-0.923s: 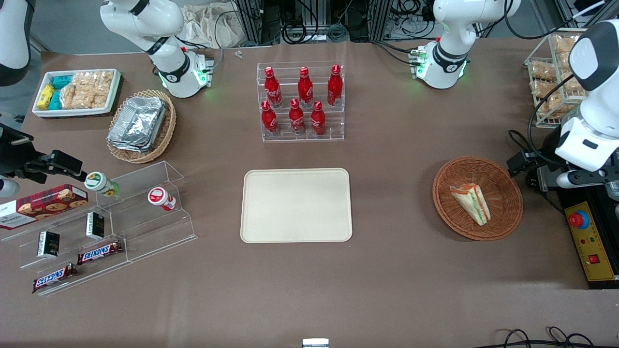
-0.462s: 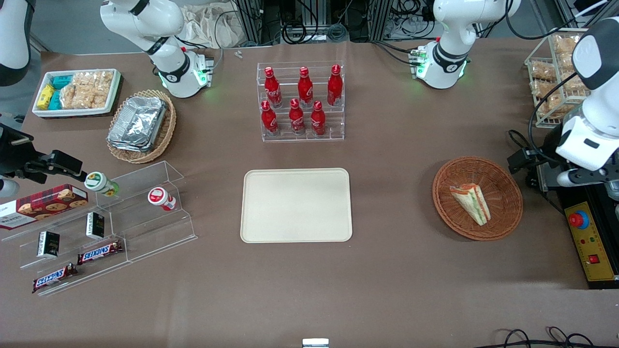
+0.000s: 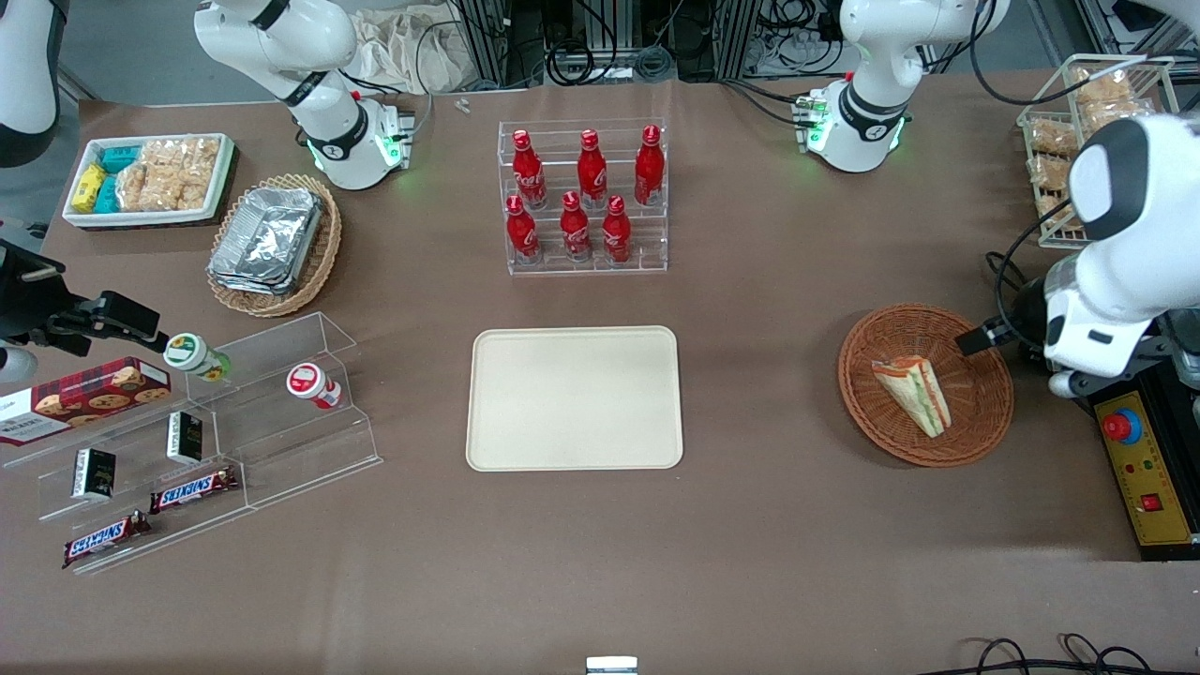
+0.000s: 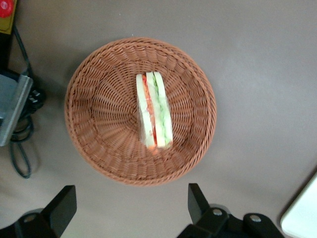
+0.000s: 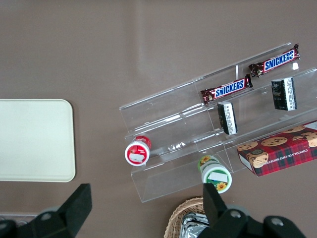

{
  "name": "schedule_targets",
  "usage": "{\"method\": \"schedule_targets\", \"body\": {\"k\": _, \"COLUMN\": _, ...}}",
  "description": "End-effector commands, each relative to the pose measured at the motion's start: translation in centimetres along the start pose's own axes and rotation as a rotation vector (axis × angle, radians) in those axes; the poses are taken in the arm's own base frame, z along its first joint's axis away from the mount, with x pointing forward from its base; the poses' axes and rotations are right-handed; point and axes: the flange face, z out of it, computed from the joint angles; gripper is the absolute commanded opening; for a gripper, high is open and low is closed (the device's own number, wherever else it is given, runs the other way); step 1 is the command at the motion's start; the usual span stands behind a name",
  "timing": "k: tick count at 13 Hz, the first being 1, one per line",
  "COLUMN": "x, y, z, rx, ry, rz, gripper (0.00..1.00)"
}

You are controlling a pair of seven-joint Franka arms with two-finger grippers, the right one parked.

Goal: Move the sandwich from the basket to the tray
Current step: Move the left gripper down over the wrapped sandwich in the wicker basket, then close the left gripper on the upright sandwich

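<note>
Triangular wedge sandwich (image 4: 154, 111), white bread with orange and green filling, clear wrap: stands on edge at centre of round reddish-brown wicker basket (image 4: 94, 84), near table edge at working arm's end. Not yet grasped.

Left gripper (image 4: 130, 212): above basket rim, clear of sandwich, fingers (image 4: 197, 201) spread wide, holding nothing. Spread probably set to straddle wedge across its bread faces.

Flat cream rectangular tray (image 3: 574, 397): mid-table, well apart from basket, nothing on it. Judged step: approach, pre-grasp.
</note>
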Motion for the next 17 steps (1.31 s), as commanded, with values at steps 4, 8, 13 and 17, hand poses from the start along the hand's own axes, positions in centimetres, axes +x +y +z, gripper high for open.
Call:
{"method": "schedule_targets", "body": {"k": 4, "x": 0.3, "y": 0.1, "z": 9.2, "rx": -0.014, "ry": 0.031, "rz": -0.165, "gripper": 1.0}}
{"method": "schedule_targets", "body": {"k": 8, "x": 1.3, "y": 0.1, "z": 15.5, "rx": -0.025, "ry": 0.035, "rz": -0.196, "gripper": 1.0}}
{"method": "schedule_targets", "body": {"k": 13, "x": 0.8, "y": -1.4, "z": 20.1, "rx": -0.049, "ry": 0.066, "rz": -0.22, "gripper": 0.97}}
{"method": "schedule_targets", "body": {"k": 17, "x": 1.2, "y": -1.0, "z": 18.1, "rx": -0.04, "ry": 0.057, "rz": -0.246, "gripper": 0.02}}
